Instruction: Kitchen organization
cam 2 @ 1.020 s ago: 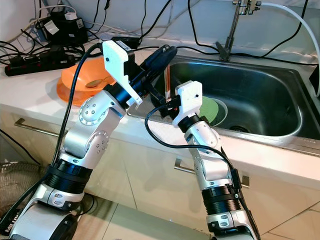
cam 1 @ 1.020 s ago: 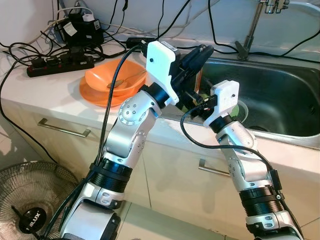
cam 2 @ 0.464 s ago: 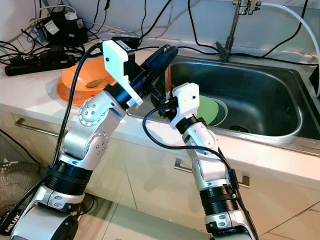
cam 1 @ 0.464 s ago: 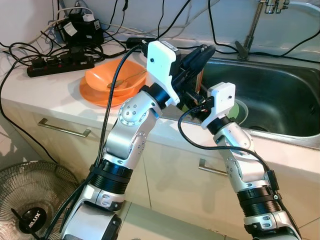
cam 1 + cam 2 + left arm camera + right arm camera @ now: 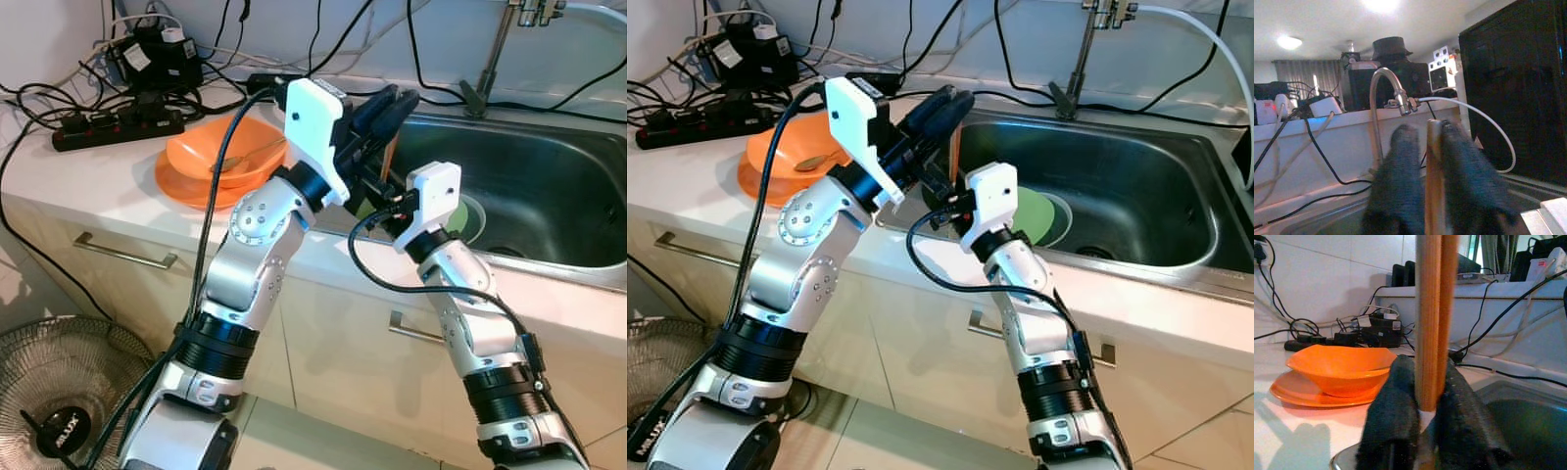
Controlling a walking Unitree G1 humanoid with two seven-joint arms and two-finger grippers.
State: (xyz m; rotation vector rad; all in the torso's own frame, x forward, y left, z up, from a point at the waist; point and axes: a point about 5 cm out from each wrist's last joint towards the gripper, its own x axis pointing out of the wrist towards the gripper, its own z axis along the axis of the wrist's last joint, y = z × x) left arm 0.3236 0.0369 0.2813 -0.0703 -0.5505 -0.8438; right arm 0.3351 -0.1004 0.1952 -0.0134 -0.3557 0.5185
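A pair of wooden chopsticks [image 5: 390, 164] stands upright over the left rim of the steel sink [image 5: 549, 186]. My left gripper [image 5: 1429, 129] is slightly open around their upper part, with the black fingers [image 5: 384, 104] pointing toward the faucet. My right gripper [image 5: 1426, 363] is shut on the lower part of the chopsticks [image 5: 1430, 308], just below the left one, at the sink's edge. An orange bowl [image 5: 217, 155] with a spoon in it sits on an orange plate [image 5: 181, 186] on the counter to the left. A green plate [image 5: 1040, 213] lies in the sink.
A faucet [image 5: 493, 54] rises behind the sink. A power strip [image 5: 118, 127] and tangled black cables lie at the back left of the counter. Cabinet drawers with a metal handle [image 5: 125, 255] are below. A floor fan [image 5: 54, 406] stands at lower left.
My right arm has edged slightly down. The chopsticks and left gripper have stayed almost in place.
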